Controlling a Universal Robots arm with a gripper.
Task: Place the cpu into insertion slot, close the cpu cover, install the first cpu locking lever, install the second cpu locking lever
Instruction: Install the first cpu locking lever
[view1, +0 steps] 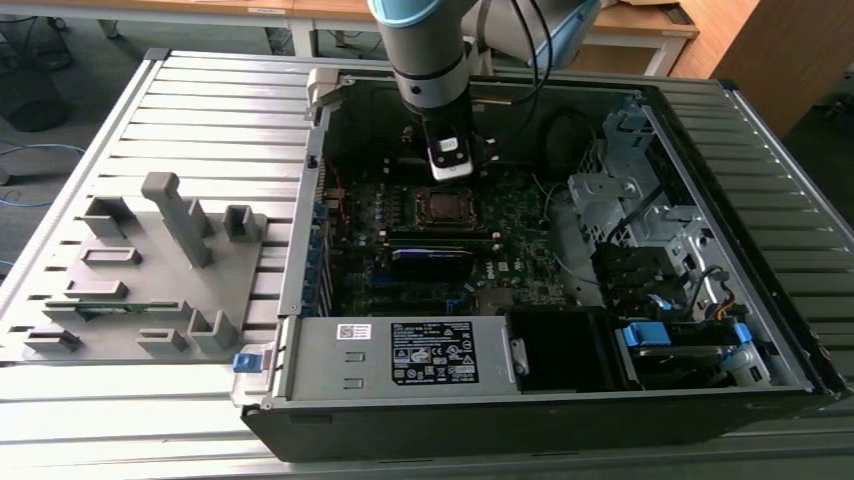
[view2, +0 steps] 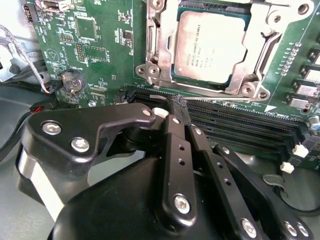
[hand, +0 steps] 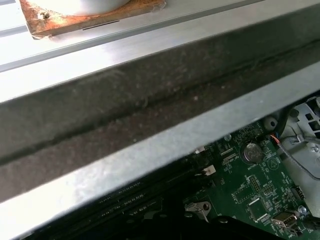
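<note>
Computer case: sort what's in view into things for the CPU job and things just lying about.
Job in hand:
- cpu, seated in the insertion slot
- cpu cover, down around the chip
- gripper, fingers together, beside the socket

Lying about:
- power supply box
- grey fixture tray
- memory slots
- coin battery

Open room above the cpu (view2: 211, 47); memory slots (view2: 240, 117) crowd its sides.

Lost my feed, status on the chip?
Hand shut, holding nothing, beside the socket. Chip seated, cover down around it. Nothing in the way.
</note>
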